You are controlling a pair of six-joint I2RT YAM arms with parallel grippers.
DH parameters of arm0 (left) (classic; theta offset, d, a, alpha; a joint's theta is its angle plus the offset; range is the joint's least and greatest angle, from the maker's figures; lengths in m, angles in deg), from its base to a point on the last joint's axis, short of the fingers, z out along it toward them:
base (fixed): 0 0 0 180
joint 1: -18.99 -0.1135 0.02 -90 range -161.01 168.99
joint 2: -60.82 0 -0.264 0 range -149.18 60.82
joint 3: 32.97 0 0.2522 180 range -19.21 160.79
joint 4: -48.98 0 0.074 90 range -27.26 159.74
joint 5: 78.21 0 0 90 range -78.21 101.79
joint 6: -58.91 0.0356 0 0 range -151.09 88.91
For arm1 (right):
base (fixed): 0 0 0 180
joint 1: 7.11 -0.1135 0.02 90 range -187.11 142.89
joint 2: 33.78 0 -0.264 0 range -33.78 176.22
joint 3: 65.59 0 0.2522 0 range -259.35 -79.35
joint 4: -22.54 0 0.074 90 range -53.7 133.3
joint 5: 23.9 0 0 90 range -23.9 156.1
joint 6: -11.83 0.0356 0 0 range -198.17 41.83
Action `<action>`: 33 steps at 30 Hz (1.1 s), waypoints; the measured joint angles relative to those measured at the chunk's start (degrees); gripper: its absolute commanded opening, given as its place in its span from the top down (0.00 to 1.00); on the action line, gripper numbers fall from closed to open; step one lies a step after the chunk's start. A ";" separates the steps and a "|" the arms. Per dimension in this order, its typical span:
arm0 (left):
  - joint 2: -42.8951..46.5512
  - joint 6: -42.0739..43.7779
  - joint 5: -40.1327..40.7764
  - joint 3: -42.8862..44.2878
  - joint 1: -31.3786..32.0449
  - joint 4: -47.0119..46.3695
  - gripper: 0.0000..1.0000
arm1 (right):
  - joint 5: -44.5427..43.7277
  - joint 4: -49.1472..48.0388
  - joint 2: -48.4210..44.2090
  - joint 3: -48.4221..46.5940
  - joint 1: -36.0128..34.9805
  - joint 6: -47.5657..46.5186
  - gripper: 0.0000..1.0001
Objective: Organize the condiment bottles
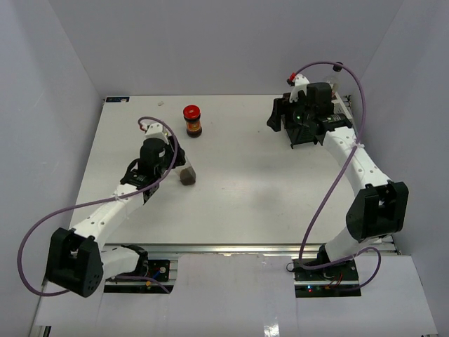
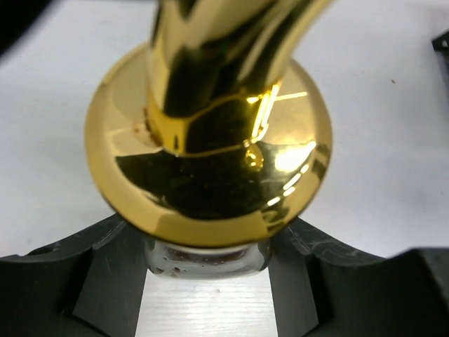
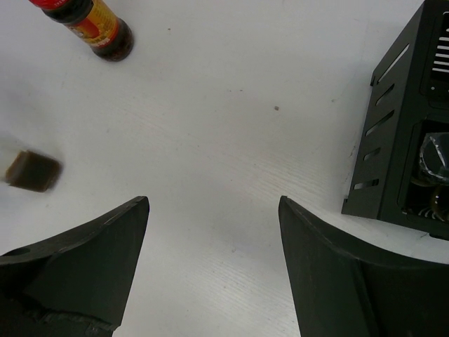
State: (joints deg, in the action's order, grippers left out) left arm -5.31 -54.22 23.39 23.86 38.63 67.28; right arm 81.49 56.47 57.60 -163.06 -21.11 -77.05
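My left gripper is shut on the clear gold-topped bottle at the table's middle left. In the left wrist view the fingers clamp the glass just under the shiny gold top. Whether its base rests on the table I cannot tell. The dark jar with red lid stands upright behind it, and it also shows in the right wrist view. My right gripper is open and empty, just left of the rack, over bare table in its own view.
The black wire rack stands at the back right and shows at the right edge of the right wrist view, with dark round bottle tops inside. A black cap shows behind the rack. White walls enclose the table.
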 measured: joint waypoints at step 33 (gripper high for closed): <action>-25.54 7.71 16.10 18.63 26.35 -8.30 0.37 | -6.24 -5.38 -12.26 10.45 -0.63 1.74 0.19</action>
State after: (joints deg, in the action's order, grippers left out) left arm -30.85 -46.50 39.49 42.49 64.97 58.98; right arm 75.25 51.09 45.34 -152.61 -21.74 -75.31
